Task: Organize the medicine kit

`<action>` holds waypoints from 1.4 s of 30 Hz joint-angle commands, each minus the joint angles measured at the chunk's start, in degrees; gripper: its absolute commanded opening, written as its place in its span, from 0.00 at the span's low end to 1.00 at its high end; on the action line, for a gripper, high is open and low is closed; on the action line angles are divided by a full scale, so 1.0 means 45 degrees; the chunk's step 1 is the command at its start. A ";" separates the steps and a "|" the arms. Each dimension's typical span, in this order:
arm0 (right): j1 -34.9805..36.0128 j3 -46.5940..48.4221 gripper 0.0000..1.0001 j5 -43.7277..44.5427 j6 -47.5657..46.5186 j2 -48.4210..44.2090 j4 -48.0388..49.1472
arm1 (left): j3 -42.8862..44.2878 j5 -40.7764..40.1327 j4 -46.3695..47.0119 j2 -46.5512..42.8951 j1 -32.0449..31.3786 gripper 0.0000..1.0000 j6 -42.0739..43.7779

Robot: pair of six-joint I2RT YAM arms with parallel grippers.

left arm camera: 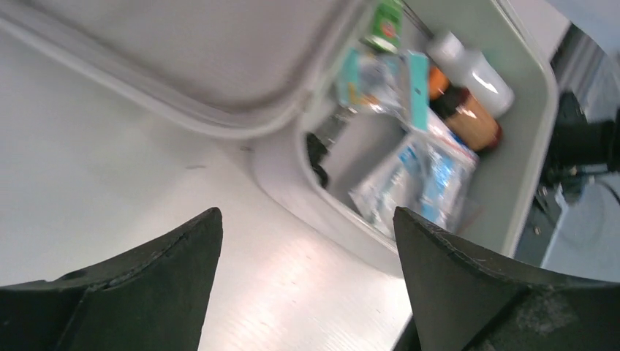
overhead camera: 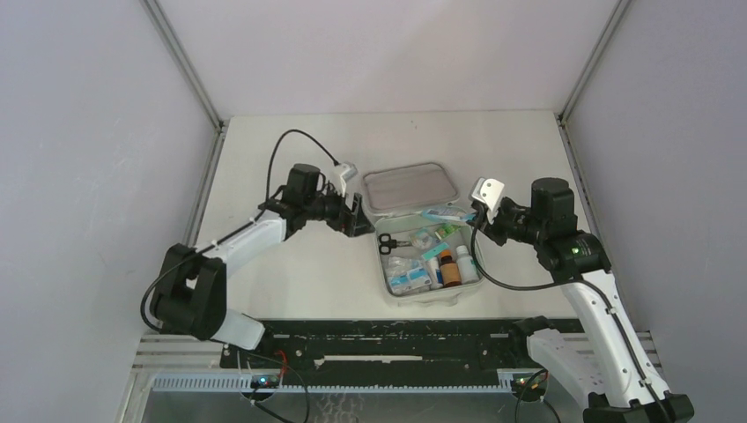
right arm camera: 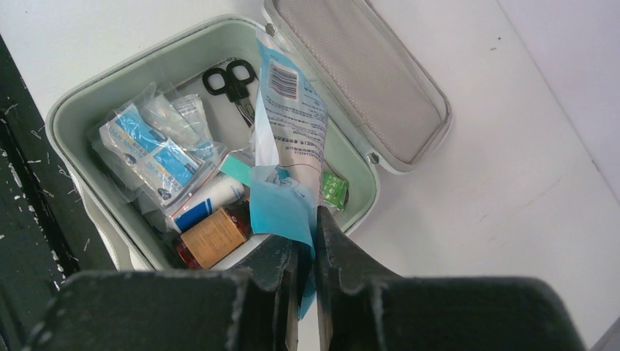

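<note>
Down at the near edge both arms lean in over the pale table [overhead camera: 291, 282], one from each side of the large white square hard medicine kit [overhead camera: 427, 298]. It sits mid-table, a bit right of centre.

The tray is already pretty full. Clear plastic bags of blue-and-white sachets [right arm camera: 146, 150] and a brown bottle with a tan label [right arm camera: 212, 238] sit at the near end, with a white bottle next to them. Black-handled scissors [right arm camera: 232, 79] are further back, and a small green packet [right arm camera: 334, 191] is on the right.

The right gripper [right arm camera: 313, 219] has its jaws pinched shut on the blue end of a flat blue-and-white printed packet [right arm camera: 292, 124], which hangs over the tray. The left gripper [left arm camera: 305, 219] is just outside the kit's left rim with its jaws spread wide and nothing between them.

Beyond all that, the grey-lined hinged lid [overhead camera: 410, 188] lies flopped open flat on the far side.

My read is that it's mostly done. That packet has yet to be dropped in, and then the lid needs folding over and probably pressing shut. I can't see any loose items out on the table.
</note>
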 commanded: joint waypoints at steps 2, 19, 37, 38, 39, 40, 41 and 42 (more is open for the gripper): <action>-0.0047 0.0036 0.00 -0.0028 0.0414 -0.0089 0.0527 | 0.1397 0.1041 0.1799 0.1611 0.1160 0.91 -0.1649; -0.0036 0.0019 0.00 -0.0014 0.0227 0.0120 0.0277 | 0.2337 0.2283 0.7044 0.5543 0.2085 0.94 -0.7478; -0.0047 0.0029 0.00 -0.0056 0.0168 0.0136 0.0233 | 0.2733 0.3785 1.2011 0.6641 0.2090 0.82 -1.1915; -0.0047 0.0035 0.00 -0.0057 0.0182 0.0136 0.0233 | 0.2772 0.3806 1.2180 0.6550 0.2074 0.80 -1.2029; -0.0047 0.0034 0.00 -0.0050 0.0178 0.0126 0.0233 | 0.2816 0.3830 1.2206 0.6412 0.2072 0.79 -1.2043; -0.0047 0.0021 0.00 -0.0054 0.0178 0.0127 0.0233 | 0.2824 0.3836 1.2214 0.6273 0.2082 0.78 -1.2015; -0.0047 0.0029 0.00 -0.0060 0.0166 0.0144 0.0233 | 0.2825 0.3861 1.2205 0.6131 0.2078 0.78 -1.1980; -0.0047 0.0031 0.00 -0.0055 0.0176 0.0154 0.0233 | 0.2852 0.3867 1.2190 0.6008 0.2090 0.78 -1.1922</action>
